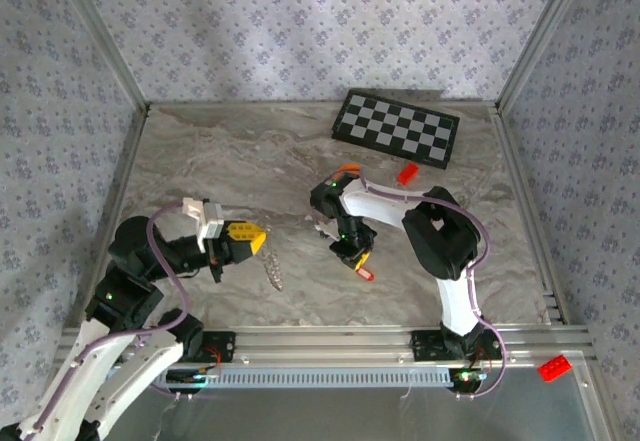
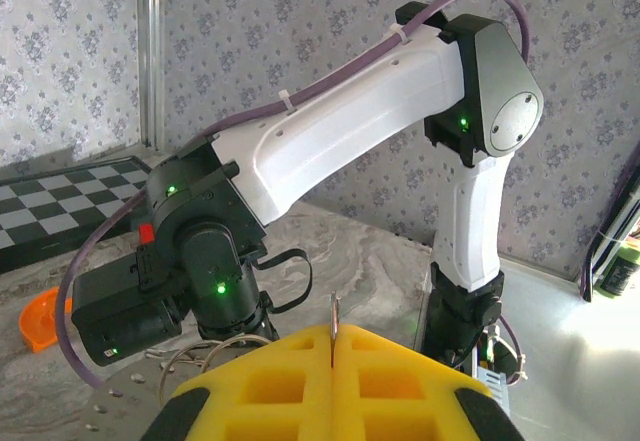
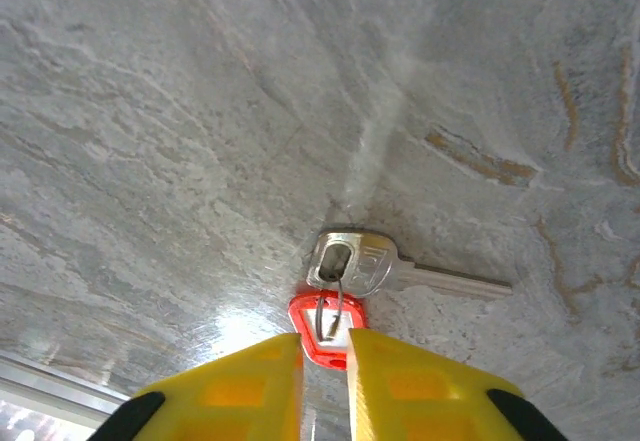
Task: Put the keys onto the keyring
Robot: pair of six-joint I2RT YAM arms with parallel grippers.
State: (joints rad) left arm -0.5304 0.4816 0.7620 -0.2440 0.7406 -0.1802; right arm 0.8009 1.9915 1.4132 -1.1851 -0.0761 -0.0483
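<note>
Right wrist: right claw point(image 3: 323, 337) stood narrowly parted at the keys point(image 3: 352, 314), which lay on the surface point(image 3: 150, 111), near-side of the checkered board point(image 1: 396, 129). Left claw point(image 1: 258, 240) clenched the keyring point(image 1: 272, 273) — threading pending; next needs a key pickup.

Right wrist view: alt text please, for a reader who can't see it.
A silver key lies flat on the marble table, joined by a thin wire to a red tab at the right gripper's narrowly parted yellow fingertips.
</note>
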